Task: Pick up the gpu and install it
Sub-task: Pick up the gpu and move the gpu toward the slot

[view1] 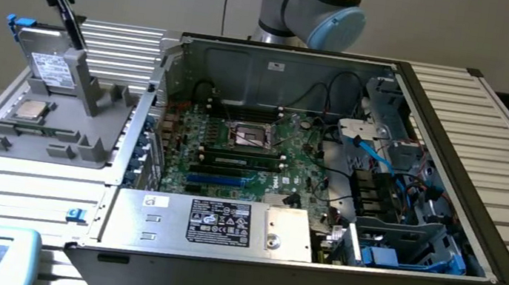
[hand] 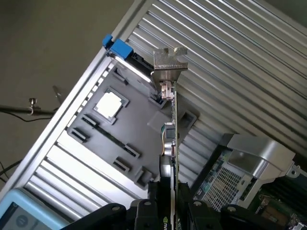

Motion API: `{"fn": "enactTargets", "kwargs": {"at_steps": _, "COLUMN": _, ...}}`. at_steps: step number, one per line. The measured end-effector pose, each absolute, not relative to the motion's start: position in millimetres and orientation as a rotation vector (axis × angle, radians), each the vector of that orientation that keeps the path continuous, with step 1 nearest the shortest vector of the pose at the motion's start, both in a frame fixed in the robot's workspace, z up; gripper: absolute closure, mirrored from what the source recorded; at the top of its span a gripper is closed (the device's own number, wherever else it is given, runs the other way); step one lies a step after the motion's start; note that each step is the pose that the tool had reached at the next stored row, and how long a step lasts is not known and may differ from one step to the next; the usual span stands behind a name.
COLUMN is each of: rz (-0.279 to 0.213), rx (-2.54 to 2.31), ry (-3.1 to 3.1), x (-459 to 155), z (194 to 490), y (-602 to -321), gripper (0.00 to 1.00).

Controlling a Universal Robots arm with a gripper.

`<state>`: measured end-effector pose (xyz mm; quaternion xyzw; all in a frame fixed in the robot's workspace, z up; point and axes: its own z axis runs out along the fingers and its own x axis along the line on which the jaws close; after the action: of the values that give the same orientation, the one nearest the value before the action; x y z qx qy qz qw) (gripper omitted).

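Gpu [hand: 171, 120] sits clamped edge-on in the half-closed jaws of the gripper [hand: 168, 211], long axis running straight out from them to its silver bracket [hand: 169, 64], raised outside the computer case [view1: 274, 78], off its exterior-view-left wall.

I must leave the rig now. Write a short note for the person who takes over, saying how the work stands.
The gripper is shut on the gpu, gripping one end, with the silver bracket at the far end.
The gpu is above the grey holder tray, on the exterior view's left of the open computer case.
Done: the gpu is gripped.
Left: it is not yet in the motherboard.
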<state>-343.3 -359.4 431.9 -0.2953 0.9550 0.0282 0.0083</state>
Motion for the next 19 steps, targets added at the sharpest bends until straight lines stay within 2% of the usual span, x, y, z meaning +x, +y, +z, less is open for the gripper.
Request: {"fn": "enactTargets", "kwargs": {"at_steps": 19, "rz": 0.090, "rx": -1.426, "ry": 2.789, "x": -343.3, "z": 430.6, "y": -359.4, "gripper": 0.73}}
